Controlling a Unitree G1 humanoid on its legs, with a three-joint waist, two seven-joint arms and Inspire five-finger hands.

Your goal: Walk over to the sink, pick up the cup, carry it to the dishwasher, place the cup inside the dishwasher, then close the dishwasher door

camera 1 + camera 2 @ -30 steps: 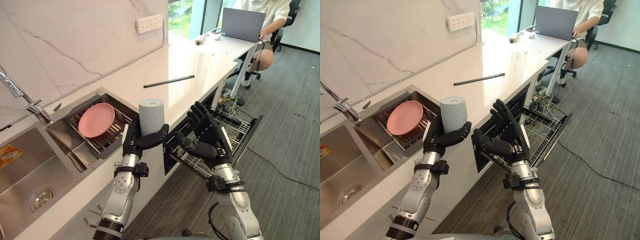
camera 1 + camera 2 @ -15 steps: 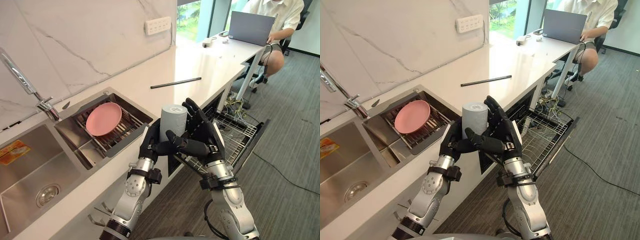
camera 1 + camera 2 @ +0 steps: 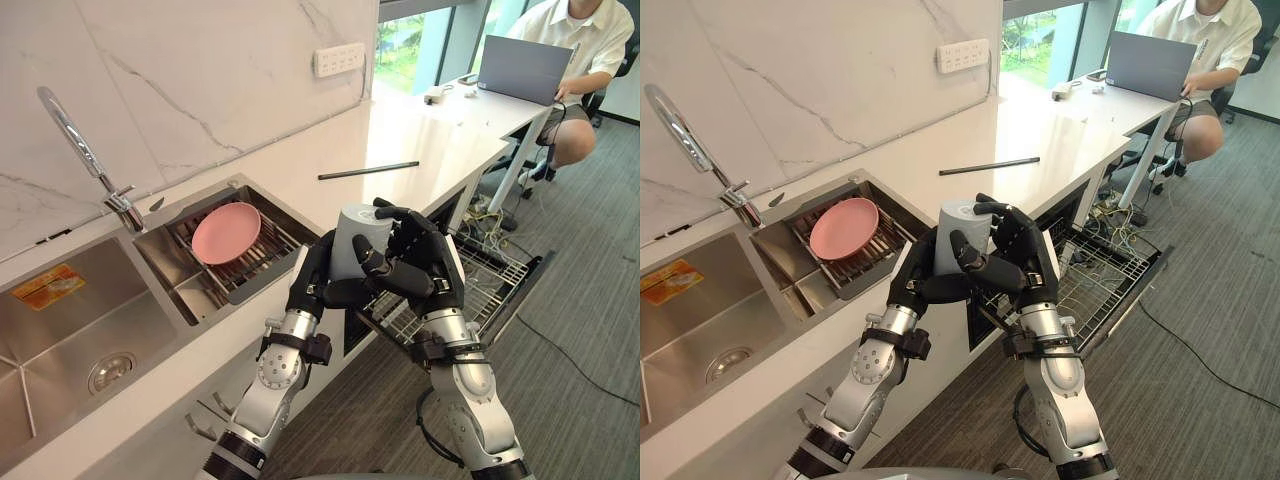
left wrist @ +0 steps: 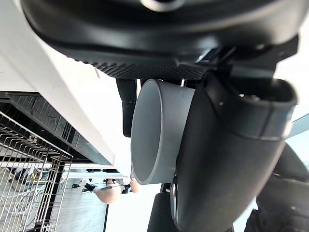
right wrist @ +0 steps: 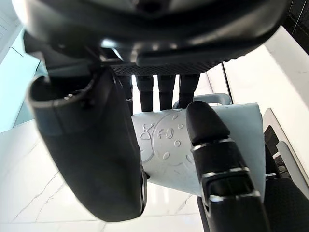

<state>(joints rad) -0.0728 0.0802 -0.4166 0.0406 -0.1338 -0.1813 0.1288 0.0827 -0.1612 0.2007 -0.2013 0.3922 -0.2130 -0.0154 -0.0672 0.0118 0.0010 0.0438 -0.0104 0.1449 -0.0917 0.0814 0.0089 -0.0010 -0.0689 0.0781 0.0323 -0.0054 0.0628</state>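
- While both hands grip it, the grey cup (image 3: 350, 248) stands upside down in the air with its open mouth down, seen against the counter's front edge beside the open dishwasher.
- Our left hand (image 3: 314, 284) is clamped on the cup from the sink side. Its fingers curl round the lower wall, and in the left wrist view the thumb lies along the cup's side.
- Our right hand (image 3: 428, 268) is wrapped on the cup from the other side. Its fingers curl over the upturned base and upper wall, and the thumb presses on the front.
- From the right wrist view we see a small embossed pattern on the cup's wall between the thumb and the fingers.
- Below and beyond the right hand, the dishwasher's wire rack (image 3: 487, 272) is pulled out, with the door (image 3: 518, 292) folded down under it.
- To the left, a pink plate (image 3: 226, 232) leans on a draining rack in the smaller sunken compartment, next to the sink (image 3: 60, 330).
- A curved tap (image 3: 85, 150) rises behind the sink.
- On the white counter (image 3: 300, 165), a thin black rod (image 3: 368, 170) lies well apart from the cup.
- A white socket strip (image 3: 338, 59) sits on the marble wall.
- At the far end, a person (image 3: 585, 40) sits at a laptop (image 3: 523, 68).
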